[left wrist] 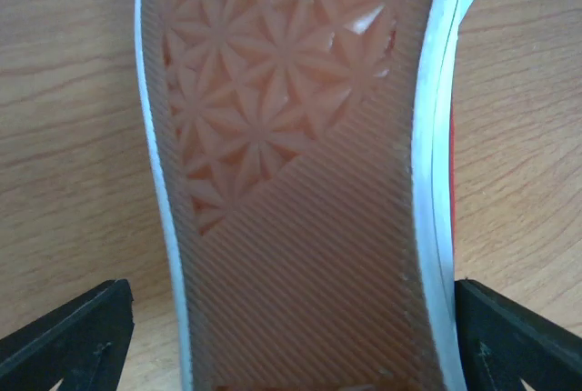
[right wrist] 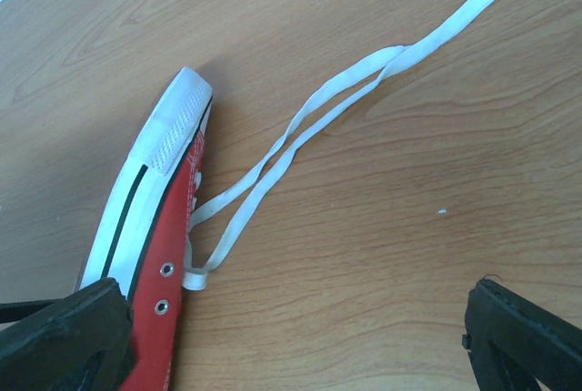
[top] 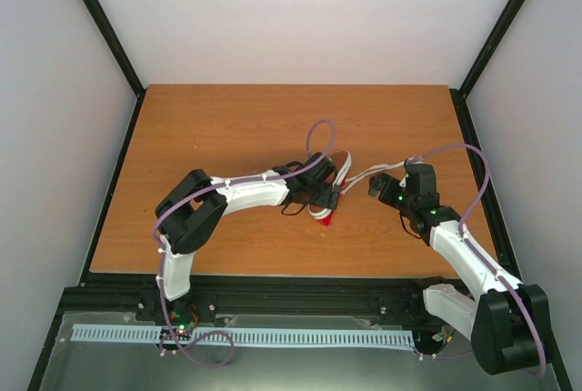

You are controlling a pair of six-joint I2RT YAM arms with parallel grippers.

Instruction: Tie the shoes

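Observation:
The red sneaker (top: 325, 218) lies tilted on its side in the middle of the wooden table, mostly hidden under my left gripper (top: 320, 193). In the left wrist view its orange sole (left wrist: 300, 182) with a white rim fills the frame. My left gripper (left wrist: 293, 336) is open, with one finger on each side of the sole. The right finger meets the rim and the left stands apart. In the right wrist view the shoe (right wrist: 168, 255) shows its white toe cap and eyelets. Its white laces (right wrist: 300, 132) trail loose and untied across the table. My right gripper (right wrist: 300, 336) is open and empty, just right of the shoe.
The laces (top: 364, 173) run from the shoe towards my right gripper (top: 375, 186). The table (top: 227, 127) is bare wood, edged by black frame rails and pale walls. A purple cable loops over each arm.

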